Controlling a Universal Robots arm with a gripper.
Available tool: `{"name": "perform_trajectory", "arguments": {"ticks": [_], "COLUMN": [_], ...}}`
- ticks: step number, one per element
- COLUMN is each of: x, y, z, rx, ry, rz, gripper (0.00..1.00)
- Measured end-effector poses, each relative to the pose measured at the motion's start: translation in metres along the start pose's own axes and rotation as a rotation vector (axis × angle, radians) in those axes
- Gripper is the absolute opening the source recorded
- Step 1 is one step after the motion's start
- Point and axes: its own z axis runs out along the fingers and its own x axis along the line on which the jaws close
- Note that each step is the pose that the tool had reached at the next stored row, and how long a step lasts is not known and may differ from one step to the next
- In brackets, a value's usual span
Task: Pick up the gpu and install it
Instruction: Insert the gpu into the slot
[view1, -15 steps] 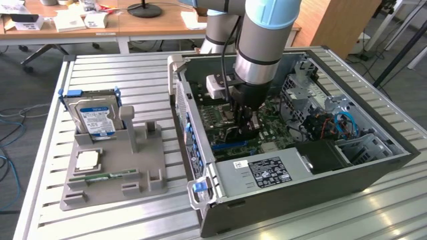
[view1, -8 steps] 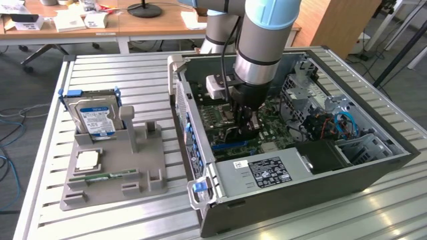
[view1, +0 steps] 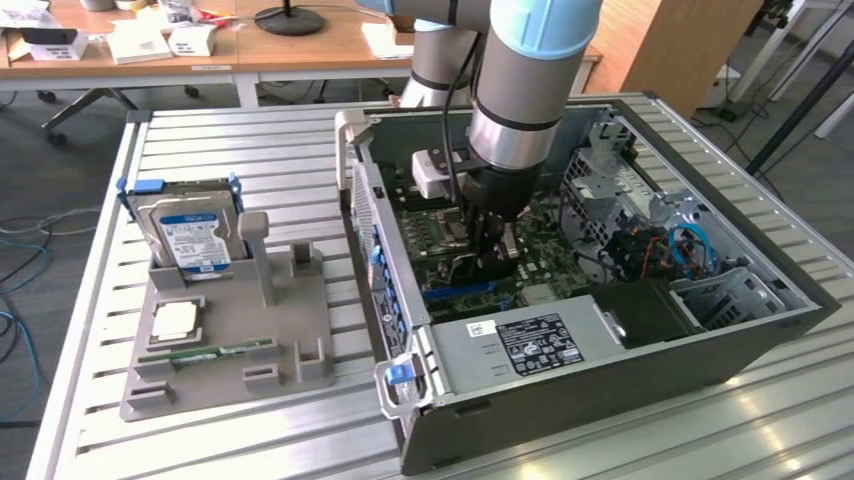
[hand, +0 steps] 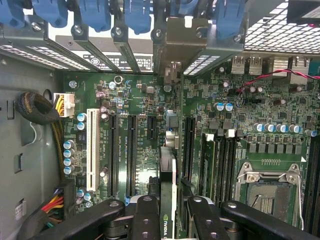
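Note:
My gripper (view1: 489, 252) reaches down into the open computer case (view1: 747, 340), over the motherboard (view1: 554, 265). It is shut on the gpu (hand: 168, 172), a thin dark card seen edge-on between the black fingers (hand: 146, 216). The card stands upright along a black expansion slot (hand: 189, 147). Its metal bracket end (hand: 173, 42) sits at the case's rear slot openings, under the blue clips. Whether the card's edge sits fully in the slot I cannot tell. In the exterior view the gpu (view1: 486, 268) is a dark shape just under the fingers.
A grey holder (view1: 227, 375) on the exterior view's left carries a hard drive (view1: 191, 235), a processor chip (view1: 175, 320) and a memory stick (view1: 208, 352). In the case are the power supply (view1: 534, 345), a CPU socket (hand: 267, 185), a white slot (hand: 91, 150) and sleeved cables (hand: 35, 107).

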Motion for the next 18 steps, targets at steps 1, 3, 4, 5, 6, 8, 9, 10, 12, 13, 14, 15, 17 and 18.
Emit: {"name": "perform_trajectory", "arguments": {"ticks": [1,3,4,5,6,8,9,10,12,13,14,15,17,18], "x": [0.0,0.0,0.0,0.0,0.0,0.0,0.0,0.0,-0.0001,-0.0001,-0.0001,-0.0001,-0.0001,-0.0001], "y": [0.0,0.0,0.0,0.0,0.0,0.0,0.0,0.0,0.0,0.0,-0.0001,-0.0001,-0.0001,-0.0001], "z": [0.0,0.0,0.0,0.0,0.0,0.0,0.0,0.0,-0.0002,-0.0004,-0.0007,-0.001,-0.0019,-0.0024], "rx": [0.0,0.0,0.0,0.0,0.0,0.0,0.0,0.0,0.0002,0.0003,0.0005,0.0005,0.0002,0.0001], "ry": [0.0,0.0,0.0,0.0,0.0,0.0,0.0,0.0,-0.0003,-0.0005,-0.0006,-0.0006,0.0,-0.0002], "rz": [0.0,0.0,0.0,0.0,0.0,0.0,0.0,0.0,0.0,0.0,0.0,0.0,0.0,0.0], "gripper": [0.26,0.26,0.26,0.26,0.26,0.26,0.26,0.26,0.26,0.26,0.26,0.26,0.26,0.26]}}
